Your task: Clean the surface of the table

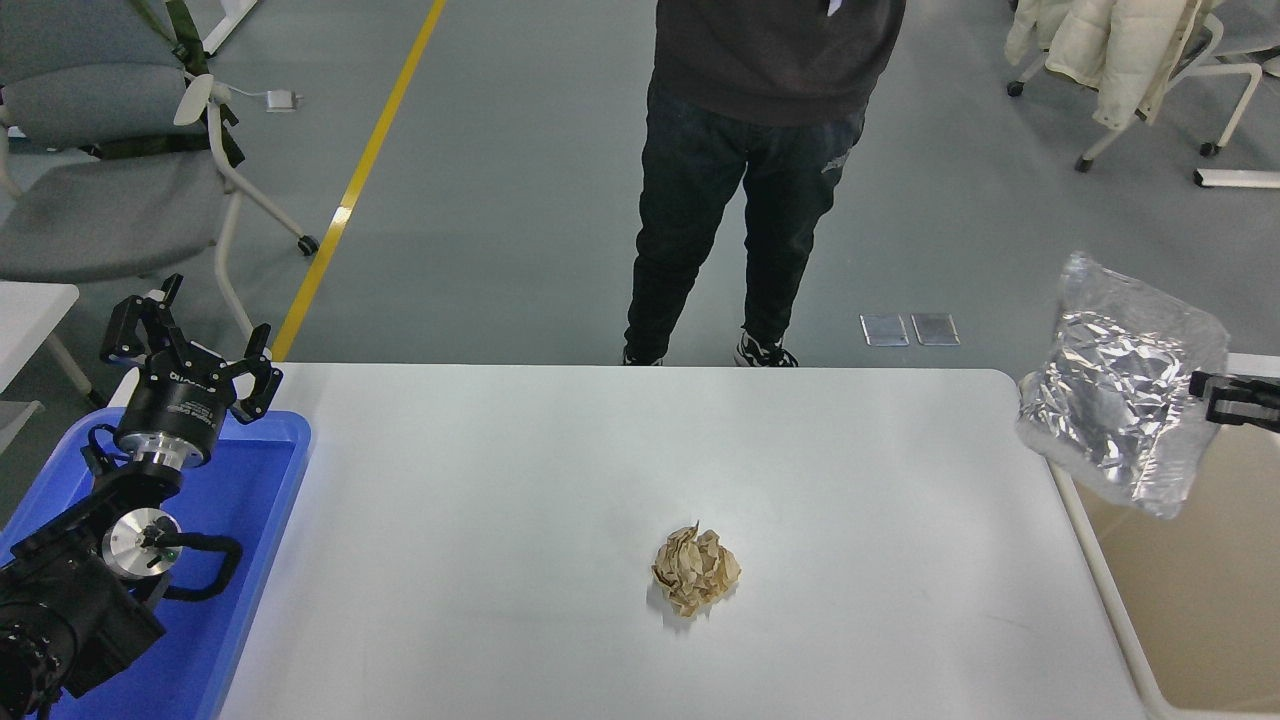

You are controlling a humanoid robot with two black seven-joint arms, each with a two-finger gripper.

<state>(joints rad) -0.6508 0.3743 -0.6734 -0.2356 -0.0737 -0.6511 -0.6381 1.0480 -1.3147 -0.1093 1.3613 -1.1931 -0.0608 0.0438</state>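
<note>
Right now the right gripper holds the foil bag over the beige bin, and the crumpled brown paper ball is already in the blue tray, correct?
Not quite. The head view shows the crumpled brown paper ball lying on the table surface, near its middle, not in the blue tray. The rest holds: the right gripper holds the foil bag by its edge over the beige bin.

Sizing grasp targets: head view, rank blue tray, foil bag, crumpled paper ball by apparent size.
1. blue tray, partly hidden by the left arm
2. foil bag, held in the air by the right gripper, so maybe closer to the camera
3. crumpled paper ball
</note>
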